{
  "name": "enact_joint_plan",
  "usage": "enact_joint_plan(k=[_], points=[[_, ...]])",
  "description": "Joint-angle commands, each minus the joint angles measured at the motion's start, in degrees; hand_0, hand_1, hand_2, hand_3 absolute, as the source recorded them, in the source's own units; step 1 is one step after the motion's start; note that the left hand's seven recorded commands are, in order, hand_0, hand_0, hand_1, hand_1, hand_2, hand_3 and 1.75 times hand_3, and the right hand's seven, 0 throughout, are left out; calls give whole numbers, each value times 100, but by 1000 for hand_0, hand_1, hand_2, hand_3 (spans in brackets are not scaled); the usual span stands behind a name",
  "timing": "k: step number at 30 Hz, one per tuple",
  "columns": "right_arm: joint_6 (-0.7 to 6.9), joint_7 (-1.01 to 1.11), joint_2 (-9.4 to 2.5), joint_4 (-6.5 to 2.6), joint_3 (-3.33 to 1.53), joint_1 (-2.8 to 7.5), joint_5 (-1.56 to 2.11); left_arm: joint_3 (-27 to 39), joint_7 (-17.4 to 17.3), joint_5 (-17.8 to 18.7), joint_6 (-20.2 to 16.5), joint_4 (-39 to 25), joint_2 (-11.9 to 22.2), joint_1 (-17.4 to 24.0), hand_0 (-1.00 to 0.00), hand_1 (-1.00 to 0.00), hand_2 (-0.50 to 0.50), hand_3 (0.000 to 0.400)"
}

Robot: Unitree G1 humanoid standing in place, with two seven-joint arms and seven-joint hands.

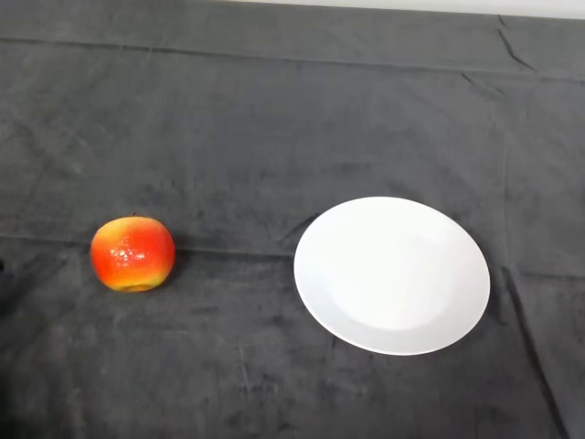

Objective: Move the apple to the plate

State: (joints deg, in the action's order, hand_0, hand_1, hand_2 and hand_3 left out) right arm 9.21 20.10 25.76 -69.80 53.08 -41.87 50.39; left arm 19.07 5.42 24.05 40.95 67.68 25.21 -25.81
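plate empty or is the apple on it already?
Empty. The white plate shows only its bare surface; the apple sits on the dark cloth to its left, apart from the plate.

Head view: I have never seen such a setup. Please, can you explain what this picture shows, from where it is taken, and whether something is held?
The picture comes from a camera on a humanoid robot's head, looking down at the table in front of it. A dark cloth covers the table. On it lie two things: a red and yellow apple on the left, and a white plate on the right, apart from the apple. The plate has nothing on it. No part of the robot shows here, so nothing is held. The apple is not yet moved to the plate.
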Motion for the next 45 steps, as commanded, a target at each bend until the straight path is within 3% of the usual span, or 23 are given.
enact_joint_plan(k=[1,29,45], points=[[-31,1,135,10,48,-9,41,-133,-47,-186,179,-199,-52,-151,0,0,0,0],[-28,-8,128,28,44,-3,41,-1065,42,-1418,637,-184,-655,-304,0,0,0,0],[-27,-10,127,32,43,-2,41,-1666,39,-1908,713,-96,-855,-300,0,0,0,0]])
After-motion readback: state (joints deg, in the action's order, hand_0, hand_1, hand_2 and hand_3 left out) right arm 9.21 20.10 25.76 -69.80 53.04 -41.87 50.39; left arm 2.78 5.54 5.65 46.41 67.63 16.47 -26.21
